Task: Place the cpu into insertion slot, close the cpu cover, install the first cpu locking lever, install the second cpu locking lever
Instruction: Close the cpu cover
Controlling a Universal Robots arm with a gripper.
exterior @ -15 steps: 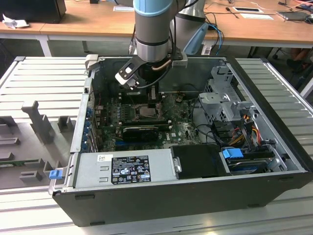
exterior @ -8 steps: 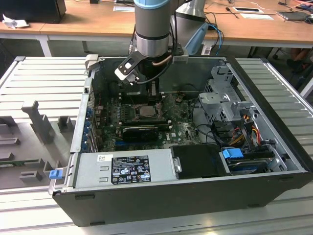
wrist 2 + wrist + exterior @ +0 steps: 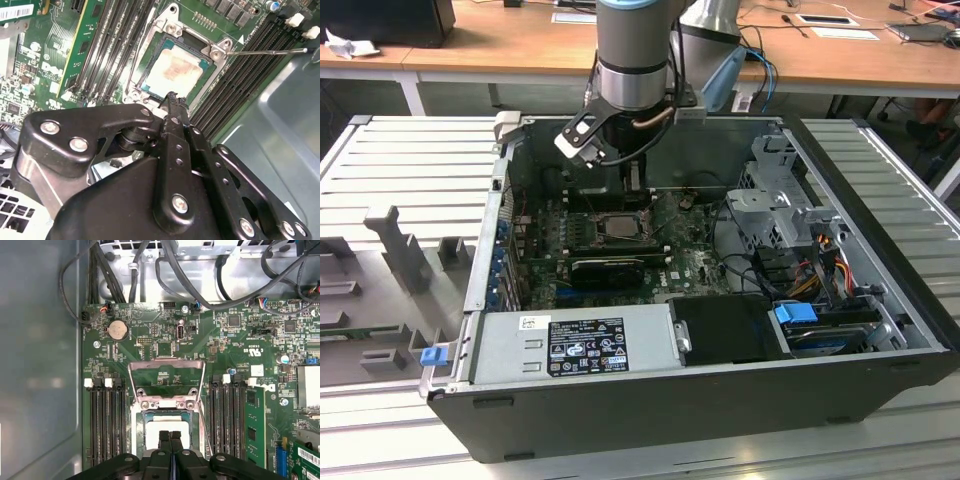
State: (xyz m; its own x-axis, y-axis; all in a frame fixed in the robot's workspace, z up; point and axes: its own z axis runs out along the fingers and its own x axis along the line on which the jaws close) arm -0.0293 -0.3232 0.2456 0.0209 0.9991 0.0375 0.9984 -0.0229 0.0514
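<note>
Hovering over seated cpu (image 3: 172,72).
Gripper (image 3: 170,435), pinched shut and empty, hangs above the slot (image 3: 618,226), centre of exterior view; cover (image 3: 166,363) stands open, leaving the cpu bare.

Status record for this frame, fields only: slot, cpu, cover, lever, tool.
insertion slot: on the motherboard, inside the open computer case
cpu: lying flat in the slot, pale residue on its top
cpu cover: standing open off the slot; the board shows through its window in the first wrist view
lever: a thin metal rod jutting out from a slot corner, apparently not latched
tool: fingers together, tips at one edge of the cpu; cannot tell if they touch it
</note>
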